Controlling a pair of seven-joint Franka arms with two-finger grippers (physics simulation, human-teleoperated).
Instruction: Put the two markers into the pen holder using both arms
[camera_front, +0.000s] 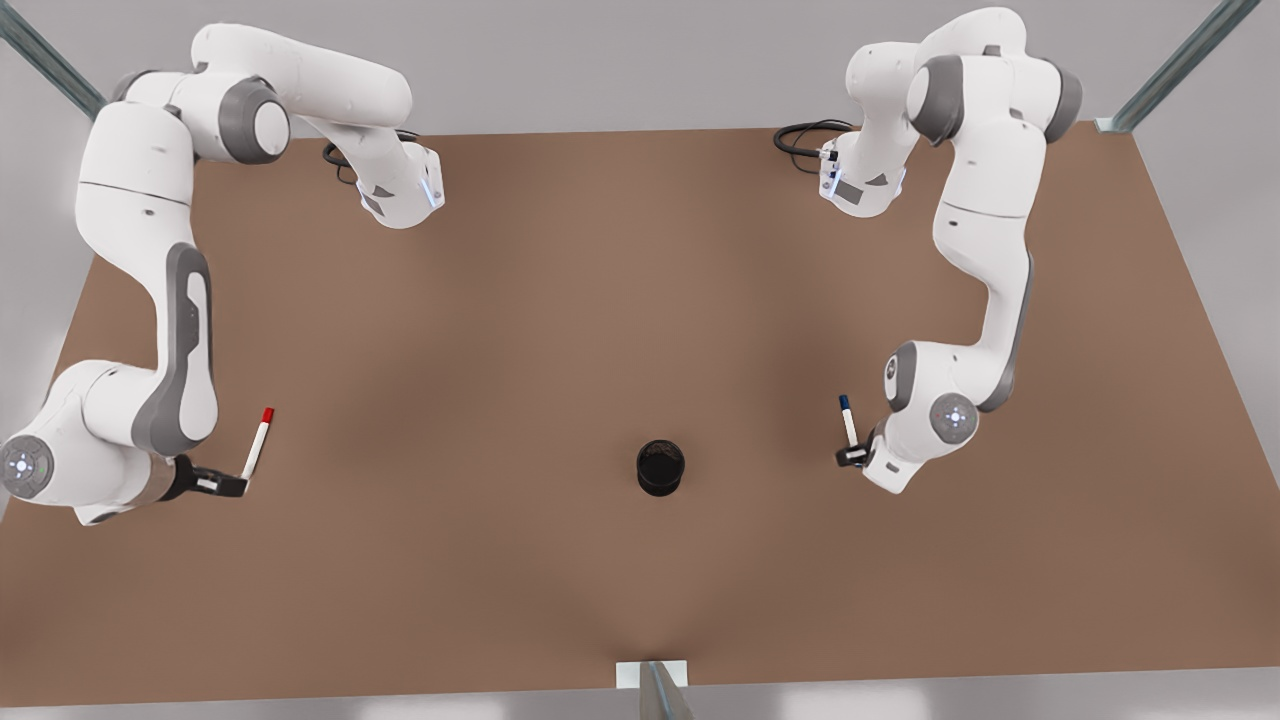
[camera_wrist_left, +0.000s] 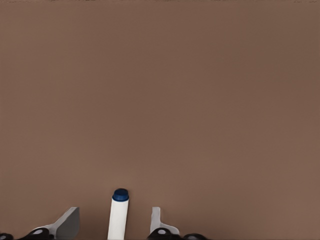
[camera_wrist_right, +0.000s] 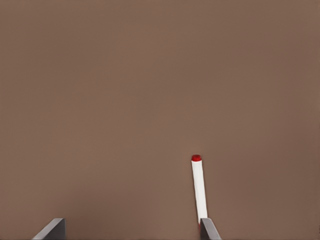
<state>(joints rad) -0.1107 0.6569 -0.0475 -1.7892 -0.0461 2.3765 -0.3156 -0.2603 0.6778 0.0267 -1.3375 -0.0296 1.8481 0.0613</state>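
Note:
The black pen holder (camera_front: 660, 467) stands upright on the brown table (camera_front: 600, 330), slightly right of centre and near the front. The blue-capped marker (camera_front: 847, 420) is at the front view's right. My left gripper (camera_front: 851, 456) is at its lower end, open, with the barrel (camera_wrist_left: 118, 217) between the two fingers and a gap on each side. At the front view's left is the red-capped marker (camera_front: 258, 442). My right gripper (camera_front: 236, 485) is open wide at its lower end, and the barrel (camera_wrist_right: 199, 190) runs up beside one fingertip (camera_wrist_right: 207, 229).
Both arms' bases and black cables (camera_front: 800, 138) sit at the table's back edge. A small metal bracket (camera_front: 652, 675) marks the middle of the front edge. Bare table lies between each marker and the holder.

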